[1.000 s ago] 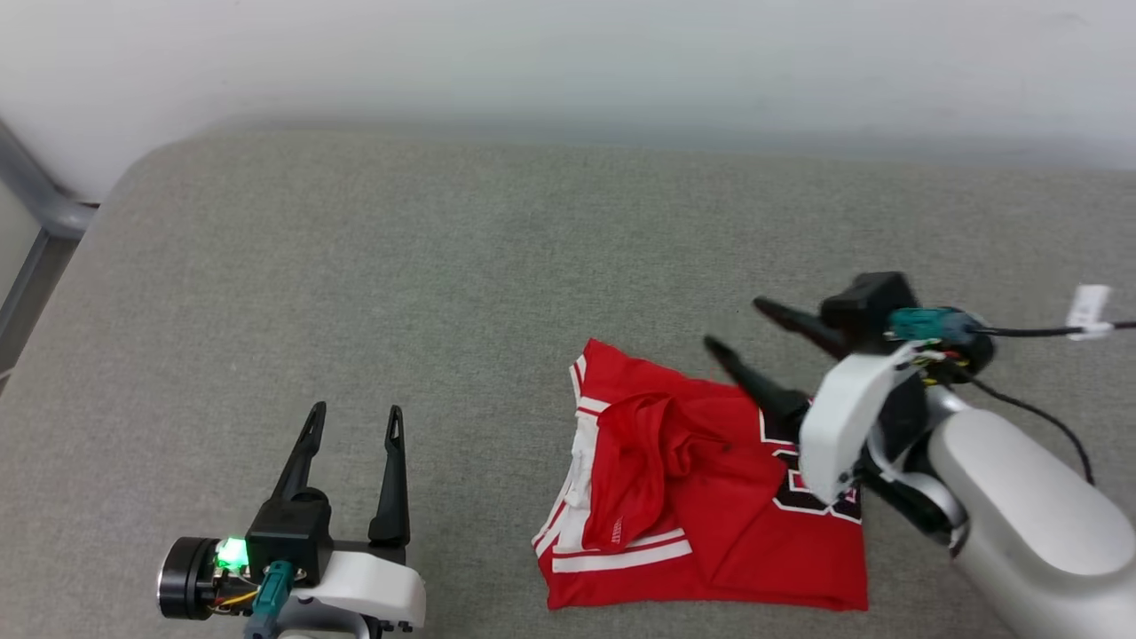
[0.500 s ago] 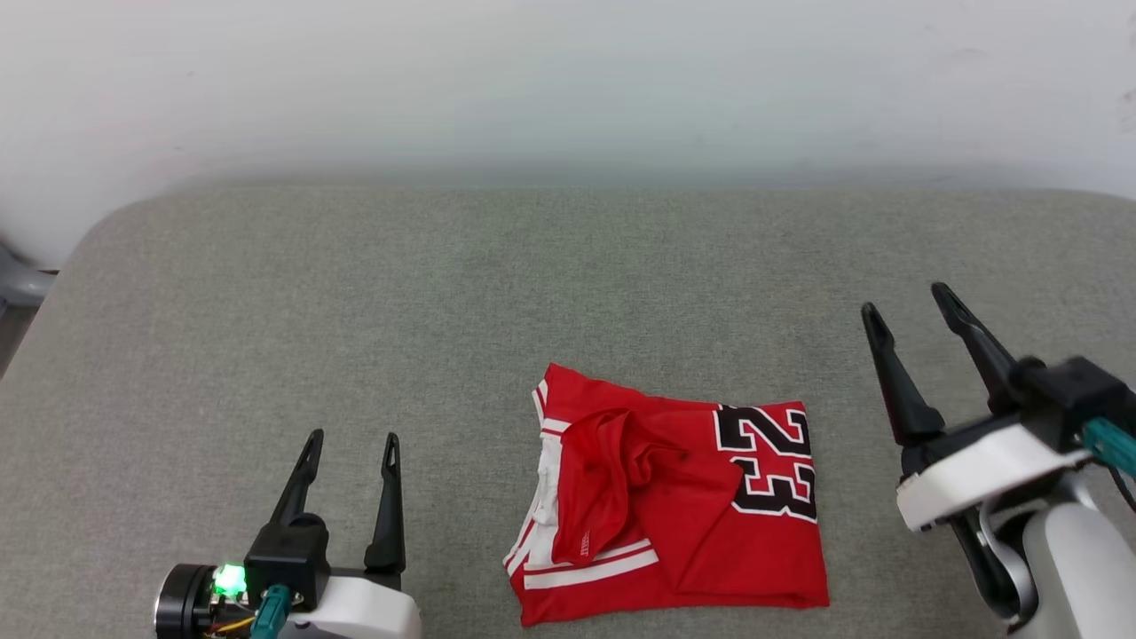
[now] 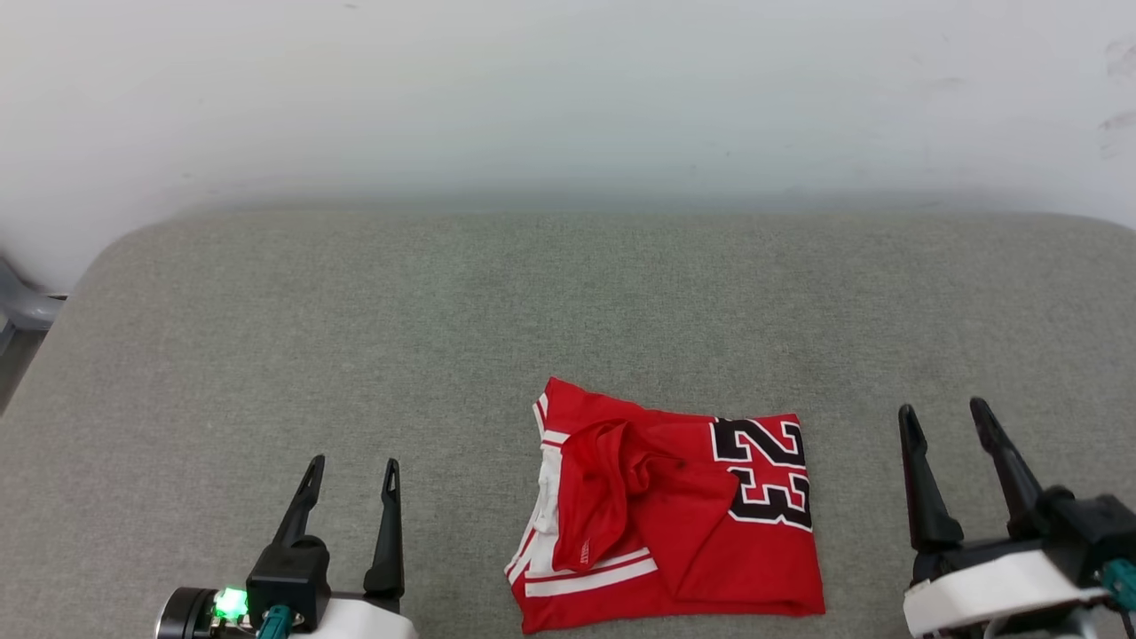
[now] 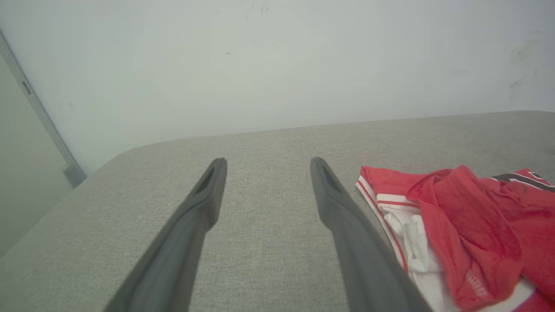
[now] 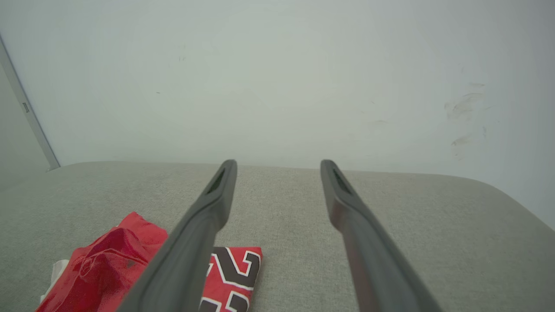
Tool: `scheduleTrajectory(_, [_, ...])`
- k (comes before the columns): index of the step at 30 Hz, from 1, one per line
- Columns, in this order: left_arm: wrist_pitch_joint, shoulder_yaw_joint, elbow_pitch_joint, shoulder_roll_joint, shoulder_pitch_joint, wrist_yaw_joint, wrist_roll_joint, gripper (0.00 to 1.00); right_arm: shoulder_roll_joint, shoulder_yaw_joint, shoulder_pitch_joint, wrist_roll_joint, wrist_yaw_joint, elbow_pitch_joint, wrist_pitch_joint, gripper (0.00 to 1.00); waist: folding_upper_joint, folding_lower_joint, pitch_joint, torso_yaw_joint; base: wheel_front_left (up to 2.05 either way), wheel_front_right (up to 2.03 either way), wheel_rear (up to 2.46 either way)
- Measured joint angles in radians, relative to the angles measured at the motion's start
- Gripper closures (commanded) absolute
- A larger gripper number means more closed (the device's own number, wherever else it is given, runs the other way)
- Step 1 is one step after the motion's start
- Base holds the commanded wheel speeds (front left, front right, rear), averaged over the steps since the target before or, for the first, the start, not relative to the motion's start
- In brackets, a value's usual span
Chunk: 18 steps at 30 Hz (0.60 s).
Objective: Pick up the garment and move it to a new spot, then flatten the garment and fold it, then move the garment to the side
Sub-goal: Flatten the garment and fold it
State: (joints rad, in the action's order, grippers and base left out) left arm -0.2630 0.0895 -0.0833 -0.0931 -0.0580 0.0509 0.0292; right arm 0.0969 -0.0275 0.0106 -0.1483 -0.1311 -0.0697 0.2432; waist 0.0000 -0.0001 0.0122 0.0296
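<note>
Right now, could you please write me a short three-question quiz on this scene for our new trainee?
1. True or false: in the head view, the roughly folded red jersey T-shirt with white trim lies on the grey fabric surface, between the two grippers.
2. Which number is printed on the T-shirt? A) 32 B) 23 C) 45
3. Fill in the blank: the left gripper and the right gripper are both ____, with nothing between their fingers.

Key: 1 true; 2 B; 3 open.
</note>
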Motion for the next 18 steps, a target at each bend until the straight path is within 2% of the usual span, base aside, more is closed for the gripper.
scheduleTrajectory(9, [0.000, 0.002, -0.008, 0.001, -0.021, -0.003, 0.002, 0.00, -0.033, -0.020, -0.103, 0.003, 0.000, 0.005, 0.007, 0.00, 0.0000, 0.0000, -0.018, 0.012, 0.00, 0.00, 0.00])
scheduleTrajectory(18, [0.000, -0.001, -0.015, 0.000, -0.025, -0.003, 0.003, 0.00, -0.040, -0.021, -0.135, 0.028, 0.000, -0.005, 0.007, 0.00, 0.0000, 0.0000, -0.024, 0.016, 0.00, 0.00, 0.00])
